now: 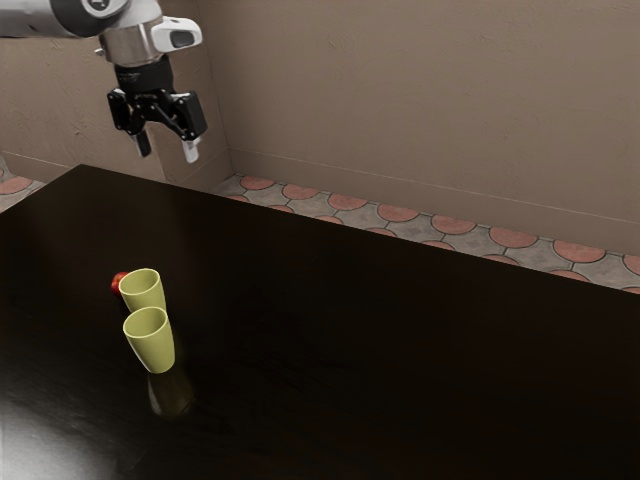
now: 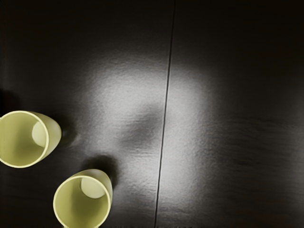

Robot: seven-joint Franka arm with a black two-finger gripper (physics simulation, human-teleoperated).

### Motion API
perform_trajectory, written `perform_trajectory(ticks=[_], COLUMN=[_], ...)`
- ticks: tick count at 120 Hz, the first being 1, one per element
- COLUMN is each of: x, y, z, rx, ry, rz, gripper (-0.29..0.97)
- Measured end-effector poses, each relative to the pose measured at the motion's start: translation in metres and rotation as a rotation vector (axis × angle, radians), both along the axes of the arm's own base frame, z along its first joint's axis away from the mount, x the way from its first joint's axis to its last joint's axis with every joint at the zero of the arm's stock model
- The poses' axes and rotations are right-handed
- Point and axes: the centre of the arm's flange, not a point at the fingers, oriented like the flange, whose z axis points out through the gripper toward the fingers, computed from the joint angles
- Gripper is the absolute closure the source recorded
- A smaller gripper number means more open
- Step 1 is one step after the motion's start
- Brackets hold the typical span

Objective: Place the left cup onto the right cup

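Two yellow-green cups stand upright and close together on the dark table [image 1: 400,340]. One cup [image 1: 141,290] is farther back, the other cup [image 1: 150,339] is nearer the front edge. From above, both open mouths show: one cup [image 2: 26,138] and the other cup [image 2: 84,198]. My gripper [image 1: 166,147] hangs high above the table's back edge, well away from both cups, open with nothing between its fingers.
A small red object [image 1: 118,283] peeks out from behind the back cup. A seam [image 2: 165,114] runs across the tabletop. Beyond the table's far edge lies a patterned floor [image 1: 450,228] and a beige wall.
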Motion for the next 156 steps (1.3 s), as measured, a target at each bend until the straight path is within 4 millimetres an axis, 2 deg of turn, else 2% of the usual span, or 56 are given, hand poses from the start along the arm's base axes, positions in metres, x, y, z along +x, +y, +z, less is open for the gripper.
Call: perform_trajectory(ticks=[24, 36, 51, 75, 85, 102, 156], x=[-0.008, -0.014, -0.017, -0.023, -0.030, -0.055, -0.061], y=[0.009, 0.013, 0.018, 0.033, 0.048, 0.083, 0.080], z=[0.000, -0.010, -0.032, -0.083, -0.102, -0.127, -0.190], rx=[-0.003, -0.005, -0.009, -0.024, -0.031, -0.043, 0.004], ry=[0.004, 0.023, 0.058, 0.085, 0.075, 0.047, -0.019], rz=[0.011, 0.016, 0.013, -0.059, -0.083, -0.094, -0.300], gripper=[0.02, 0.02, 0.02, 0.02, 0.02, 0.02, 0.02])
